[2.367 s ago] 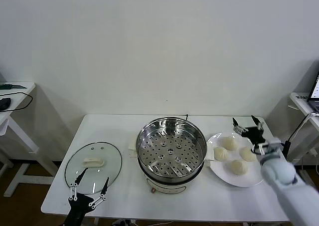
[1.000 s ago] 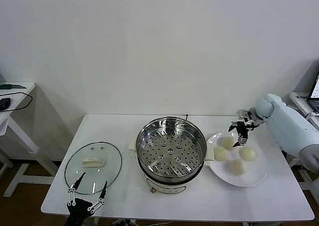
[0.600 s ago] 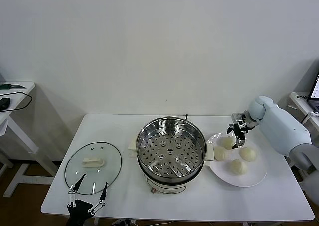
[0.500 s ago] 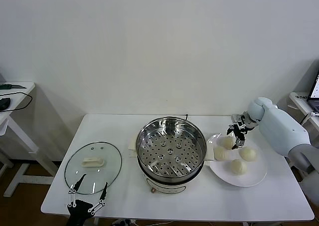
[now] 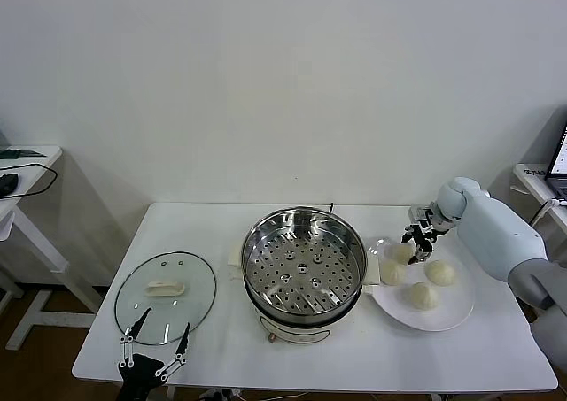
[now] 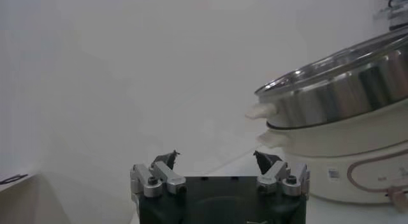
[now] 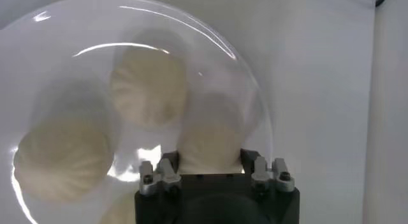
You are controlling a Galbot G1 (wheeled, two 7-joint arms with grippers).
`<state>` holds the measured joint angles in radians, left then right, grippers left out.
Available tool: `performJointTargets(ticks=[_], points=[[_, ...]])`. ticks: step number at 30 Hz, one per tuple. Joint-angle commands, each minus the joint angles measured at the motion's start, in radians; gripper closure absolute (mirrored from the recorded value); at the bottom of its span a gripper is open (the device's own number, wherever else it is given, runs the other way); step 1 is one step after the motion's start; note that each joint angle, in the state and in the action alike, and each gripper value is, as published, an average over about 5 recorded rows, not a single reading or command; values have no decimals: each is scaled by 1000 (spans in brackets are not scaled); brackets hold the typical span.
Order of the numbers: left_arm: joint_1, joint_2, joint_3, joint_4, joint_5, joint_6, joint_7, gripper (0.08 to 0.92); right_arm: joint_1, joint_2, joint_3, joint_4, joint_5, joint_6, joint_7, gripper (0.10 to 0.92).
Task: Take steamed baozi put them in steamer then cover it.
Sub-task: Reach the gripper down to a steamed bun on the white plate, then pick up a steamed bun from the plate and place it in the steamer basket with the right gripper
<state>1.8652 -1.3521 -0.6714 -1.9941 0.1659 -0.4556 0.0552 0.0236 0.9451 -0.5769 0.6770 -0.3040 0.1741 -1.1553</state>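
The right gripper (image 5: pixel 416 245) is lowered onto the flat white plate (image 5: pixel 447 312) near the right edge of the white worktop (image 5: pixel 354 357). Its fingers (image 7: pixel 167 164) are clamped on one of the four small round cream-white steamed baozi (image 7: pixel 212 137), the one at the far side of the plate. The large round stainless-steel steamer (image 5: pixel 305 264) with perforated tray stands uncovered at the worktop centre. The round clear glass cover (image 5: pixel 166 296) with cream handle lies flat near the front-left corner. The left gripper (image 5: pixel 155 348) waits at the front edge beside the cover, fingers (image 6: pixel 161 168) apart.
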Motion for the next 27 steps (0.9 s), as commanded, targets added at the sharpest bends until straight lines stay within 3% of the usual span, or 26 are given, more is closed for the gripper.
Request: performJointTargets(ticks=[1, 8, 14, 27], points=[[1, 1, 1, -6, 0, 5, -2, 177, 35, -50, -27, 114, 41, 40, -7, 386], [2, 4, 7, -10, 2, 7, -3, 177, 276, -143, -186, 413, 85, 268, -44, 358], [4, 2, 20, -9, 9, 6, -6, 177, 502, -126, -396, 642, 183, 352, -37, 347], [11, -1, 19, -16, 15, -3, -9, 177, 563, 54, -528, 805, 136, 436, -32, 347]])
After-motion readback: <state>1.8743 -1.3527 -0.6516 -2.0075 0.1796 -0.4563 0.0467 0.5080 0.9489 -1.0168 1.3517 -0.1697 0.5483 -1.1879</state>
